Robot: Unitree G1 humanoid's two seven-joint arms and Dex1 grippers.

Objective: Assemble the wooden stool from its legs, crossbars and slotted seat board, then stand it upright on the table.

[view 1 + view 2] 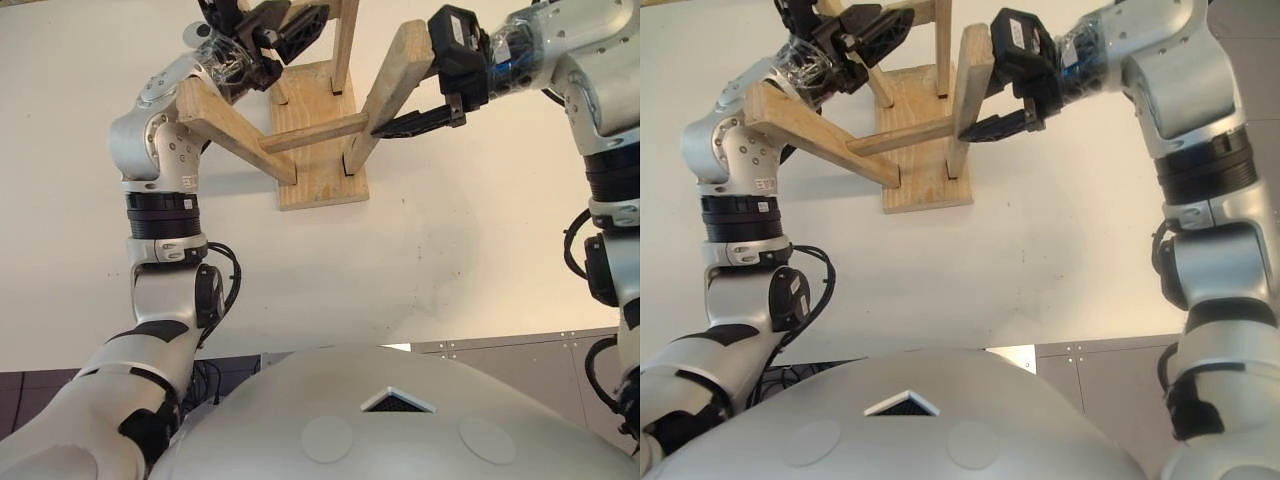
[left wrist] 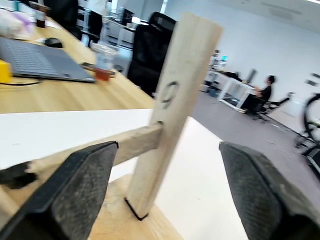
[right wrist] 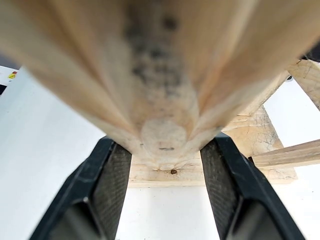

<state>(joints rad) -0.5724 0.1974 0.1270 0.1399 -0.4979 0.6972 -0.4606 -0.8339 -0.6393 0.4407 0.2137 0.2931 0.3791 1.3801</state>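
Note:
The wooden stool lies upside down on the white table, its slotted seat board (image 1: 322, 188) flat and its legs pointing up. A crossbar (image 1: 312, 133) joins the near left leg (image 1: 232, 125) to the near right leg (image 1: 372, 135). My right gripper (image 1: 405, 97) is shut on that right leg, and in the right wrist view the black pads (image 3: 111, 175) press on both sides of the wood (image 3: 160, 75). My left gripper (image 1: 265, 30) hovers open above the far left corner of the stool. Its wide-apart pads (image 2: 82, 180) frame a far leg (image 2: 175, 110) without touching it.
Bare white table (image 1: 450, 250) surrounds the stool on all sides. Grey metal panels (image 1: 520, 350) run along the table's near right edge. Beyond the table stands a wooden desk with a laptop (image 2: 35, 60) and a cup (image 2: 102, 62).

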